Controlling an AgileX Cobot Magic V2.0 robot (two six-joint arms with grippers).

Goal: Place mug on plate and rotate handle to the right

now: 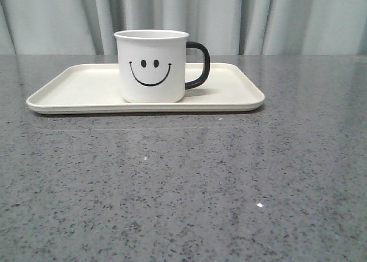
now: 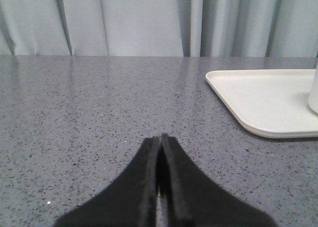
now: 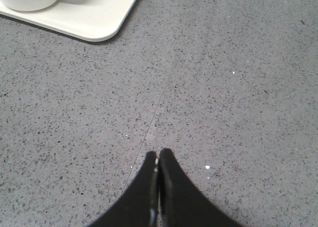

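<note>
Nearest in each wrist view are the claws themselves: the left claw (image 2: pixel 160 140) has its two black fingers pressed together with nothing between them, poised over bare grey speckled desk (image 1: pixel 183 193), and the right claw (image 3: pixel 158 153) is likewise closed tight and empty above the same stone-like surface. Neither claw shows in the front view. Farther out on the desk lies the plate (image 1: pixel 74 84), a wide cream tray with rounded corners and a low rim, set flat with its long side across the robot's front. The mug (image 1: pixel 152 66) stands upright on the plate, roughly at its middle, well apart from both claws, its black smiley face turned toward the robot. The handle (image 1: pixel 199 65), a glossy black loop, points to the right. From the left wrist only a corner of the plate and a sliver of the mug's white wall appear; from the right wrist, a plate corner with the mug's base. Beyond the desk hangs a pale pleated curtain (image 1: pixel 258 15).
</note>
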